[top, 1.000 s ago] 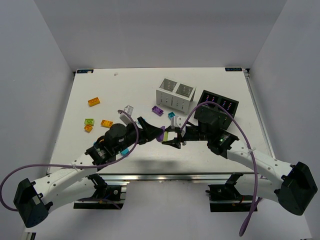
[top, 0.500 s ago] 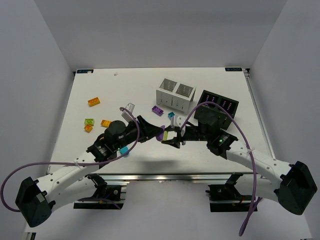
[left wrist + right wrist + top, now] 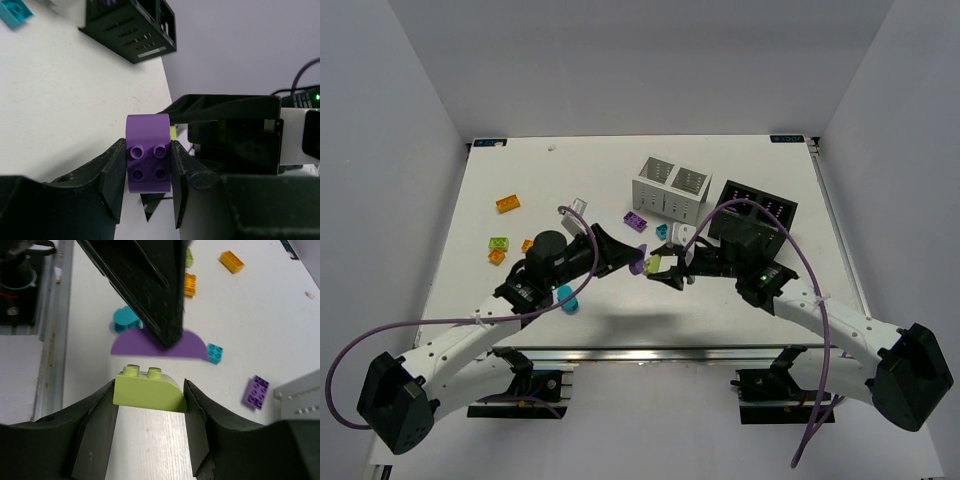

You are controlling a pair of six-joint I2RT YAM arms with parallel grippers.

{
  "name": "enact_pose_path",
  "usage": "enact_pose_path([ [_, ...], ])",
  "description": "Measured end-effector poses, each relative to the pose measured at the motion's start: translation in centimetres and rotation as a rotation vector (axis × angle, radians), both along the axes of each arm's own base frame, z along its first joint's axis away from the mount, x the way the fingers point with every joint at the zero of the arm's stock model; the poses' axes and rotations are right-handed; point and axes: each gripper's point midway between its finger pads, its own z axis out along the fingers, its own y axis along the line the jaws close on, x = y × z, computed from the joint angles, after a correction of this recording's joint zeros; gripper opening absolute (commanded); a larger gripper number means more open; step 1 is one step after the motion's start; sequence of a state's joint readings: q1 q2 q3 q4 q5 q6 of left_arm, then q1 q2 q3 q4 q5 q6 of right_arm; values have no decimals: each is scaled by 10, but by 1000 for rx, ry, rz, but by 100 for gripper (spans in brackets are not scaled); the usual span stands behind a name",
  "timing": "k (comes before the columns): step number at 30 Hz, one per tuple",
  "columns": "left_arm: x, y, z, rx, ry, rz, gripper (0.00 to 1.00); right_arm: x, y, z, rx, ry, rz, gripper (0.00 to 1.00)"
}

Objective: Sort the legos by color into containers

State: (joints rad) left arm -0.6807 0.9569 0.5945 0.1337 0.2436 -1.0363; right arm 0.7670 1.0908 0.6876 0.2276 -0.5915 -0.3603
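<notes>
My left gripper [image 3: 637, 263] is shut on a rounded purple lego [image 3: 148, 160], held above the table's middle. My right gripper [image 3: 660, 268] faces it, almost tip to tip, shut on a rounded lime lego [image 3: 149, 388]. The purple lego also shows in the right wrist view [image 3: 159, 344], just beyond the lime one. The white container [image 3: 670, 187] and the black container [image 3: 757, 208] stand at the back right. Loose on the table are a flat purple lego [image 3: 636, 222], a small cyan lego [image 3: 662, 231] and a rounded cyan lego [image 3: 567, 298].
At the left lie an orange lego [image 3: 507, 203], a lime lego [image 3: 499, 243] and two more orange legos [image 3: 528, 245], [image 3: 496, 256]. A whitish camera sits on the left arm. The black container [image 3: 127, 25] shows in the left wrist view.
Both grippers, the right still holding its lego and the left newly closed on the purple one, have shifted a little toward the far side. The left arm has swung back, so the rounded cyan lego shows more fully.
</notes>
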Motion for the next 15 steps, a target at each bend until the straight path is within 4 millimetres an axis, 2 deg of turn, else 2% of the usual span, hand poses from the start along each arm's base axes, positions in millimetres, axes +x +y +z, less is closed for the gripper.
enact_pose_path([
  [4,15,16,-1,22,-3,39,2,16,-10,1,2,-2,-55,0],
  [8,25,26,3,38,-12,49,2,19,-15,3,7,-9,-71,0],
  [12,35,26,12,41,-28,37,2,22,-23,4,-1,-15,-99,0],
  [15,46,16,14,44,-28,8,0,38,-40,7,-20,-9,-175,0],
])
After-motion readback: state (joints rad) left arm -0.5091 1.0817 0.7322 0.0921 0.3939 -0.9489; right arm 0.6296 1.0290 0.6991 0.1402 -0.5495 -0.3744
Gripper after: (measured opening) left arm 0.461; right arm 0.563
